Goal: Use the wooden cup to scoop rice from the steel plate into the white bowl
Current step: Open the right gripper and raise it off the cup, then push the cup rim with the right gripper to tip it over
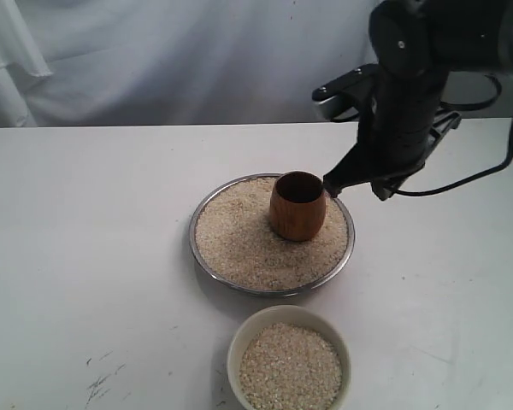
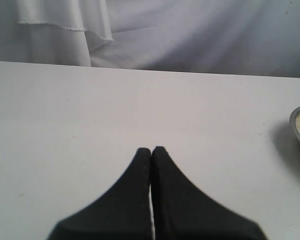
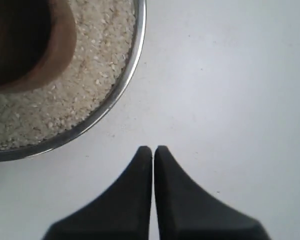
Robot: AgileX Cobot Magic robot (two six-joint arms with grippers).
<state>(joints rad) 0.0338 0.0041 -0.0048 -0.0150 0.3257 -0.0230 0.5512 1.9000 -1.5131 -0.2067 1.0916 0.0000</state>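
The steel plate (image 1: 202,256) sits mid-table, filled with rice (image 1: 239,243). Upright in that rice stands the wooden cup (image 1: 297,209), touched by neither gripper. Close to the table's front edge, the white bowl (image 1: 238,342) holds more rice (image 1: 289,369). My right gripper (image 1: 331,184) hangs just off the plate's far right rim, shut and empty, beside the cup. From the right wrist, that gripper (image 3: 153,148) is over bare table next to the plate's rim (image 3: 132,65), with the cup (image 3: 57,55) and rice (image 3: 97,60) beyond. My left gripper (image 2: 151,149) is shut and empty over bare table, with the plate's edge (image 2: 296,127) far off.
A white cloth backdrop (image 1: 154,60) hangs behind the white table (image 1: 85,256). Black cables (image 1: 487,166) trail from the right arm. Small dark scuffs (image 1: 98,384) mark the table at the front left.
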